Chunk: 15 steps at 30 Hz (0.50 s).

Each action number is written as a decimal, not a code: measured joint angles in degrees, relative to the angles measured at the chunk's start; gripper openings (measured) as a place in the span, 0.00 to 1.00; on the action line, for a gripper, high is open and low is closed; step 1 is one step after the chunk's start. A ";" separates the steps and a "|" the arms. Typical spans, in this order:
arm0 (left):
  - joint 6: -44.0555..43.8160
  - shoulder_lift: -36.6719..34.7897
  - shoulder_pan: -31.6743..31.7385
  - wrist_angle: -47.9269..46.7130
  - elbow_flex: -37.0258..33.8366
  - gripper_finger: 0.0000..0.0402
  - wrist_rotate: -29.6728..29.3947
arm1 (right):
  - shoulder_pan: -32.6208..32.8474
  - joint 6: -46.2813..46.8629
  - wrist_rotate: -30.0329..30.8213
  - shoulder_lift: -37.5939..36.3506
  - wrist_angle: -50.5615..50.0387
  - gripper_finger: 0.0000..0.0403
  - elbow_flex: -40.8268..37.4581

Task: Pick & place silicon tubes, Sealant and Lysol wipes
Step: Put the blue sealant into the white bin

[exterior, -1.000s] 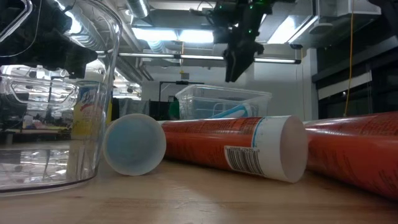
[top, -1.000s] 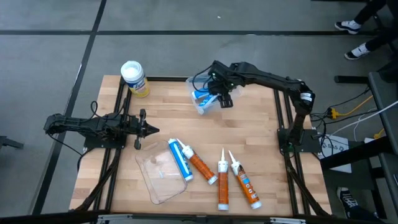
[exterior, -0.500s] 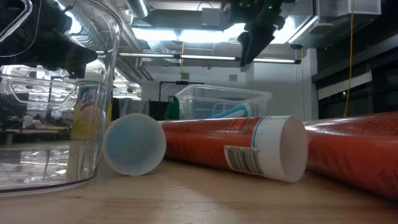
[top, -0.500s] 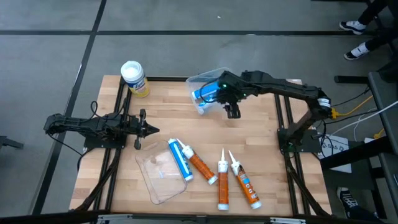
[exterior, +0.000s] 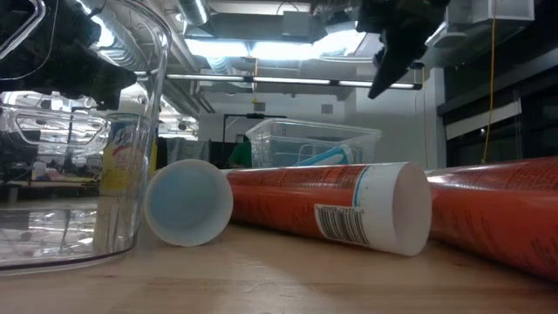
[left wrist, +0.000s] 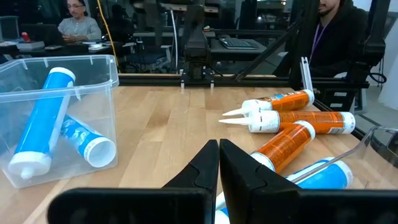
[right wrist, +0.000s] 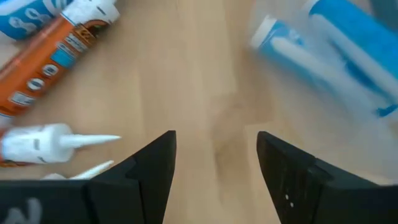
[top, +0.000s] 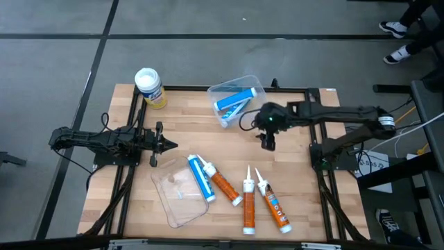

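Note:
The Lysol wipes (top: 150,88), a yellow canister with a white lid, stand at the table's far left corner. A clear bin (top: 234,99) at the far middle holds two blue tubes (left wrist: 43,118). A blue tube (top: 200,177) and three orange tubes (top: 225,186), (top: 248,205), (top: 272,206) lie on the near half of the table. My right gripper (top: 268,142) hangs open and empty above the bare wood, between the bin and the orange tubes, pointing steeply down. My left gripper (top: 163,144) waits shut and level at the table's left side.
A clear plastic container stands at the near left, with the blue tube beside it. Bare wood lies under my right gripper (right wrist: 214,162). People sit at desks beyond the table in the left wrist view.
My right gripper has drawn back from above the clear bin toward the table's near and right side, staying at about the same height and rolling at the wrist. Its fingers stay open. The tubes and bin have kept their places.

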 joint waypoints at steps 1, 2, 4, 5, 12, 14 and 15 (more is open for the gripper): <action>0.00 0.00 -0.02 0.00 -0.02 0.03 0.00 | 0.62 1.64 0.00 -0.54 0.89 0.56 -1.19; 0.00 0.00 -0.01 0.00 -0.01 0.03 0.00 | 1.25 3.17 -0.01 -0.97 1.69 0.56 -2.24; 0.00 0.00 -0.01 0.02 -0.02 0.02 0.00 | 2.63 6.33 -0.02 -1.60 3.85 0.56 -4.37; 0.00 0.00 0.00 0.00 0.00 0.02 0.00 | 3.35 7.91 -0.04 -1.76 4.76 0.56 -5.35; 0.00 0.02 -0.02 0.01 0.00 0.03 0.00 | 9.32 20.08 -0.17 -1.53 12.28 0.56 -10.75; 0.00 0.00 0.00 0.02 -0.02 0.03 0.00 | 11.07 23.95 -0.33 -0.90 14.39 0.56 -11.45; 0.00 0.00 -0.02 0.02 -0.02 0.03 0.00 | 11.92 25.69 -0.36 -0.56 14.90 0.56 -11.67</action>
